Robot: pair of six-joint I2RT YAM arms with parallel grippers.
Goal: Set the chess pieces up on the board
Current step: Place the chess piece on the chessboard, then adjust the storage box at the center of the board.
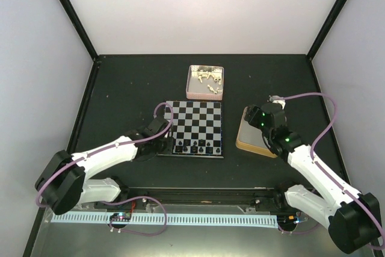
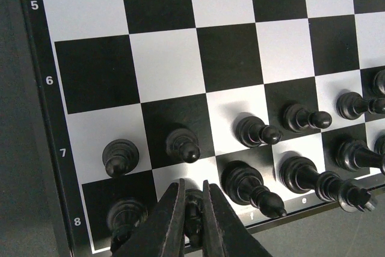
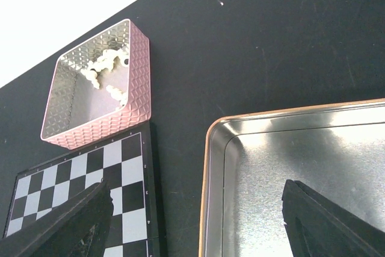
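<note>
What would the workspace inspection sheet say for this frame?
Surface: black table, no spills seen.
Job's things: board at centre; black pieces standing on its two near rows; white pieces loose in the pink tin beyond the board.
Clutter: gold-rimmed tin right of the board, visible part bare.
Grippers: left gripper closed on a black piece on row 8; right gripper open above the gold-rimmed tin.
Cables: purple cables looping along both arms.
Surroundings: white walls, black frame posts; people, nothing seen.
</note>
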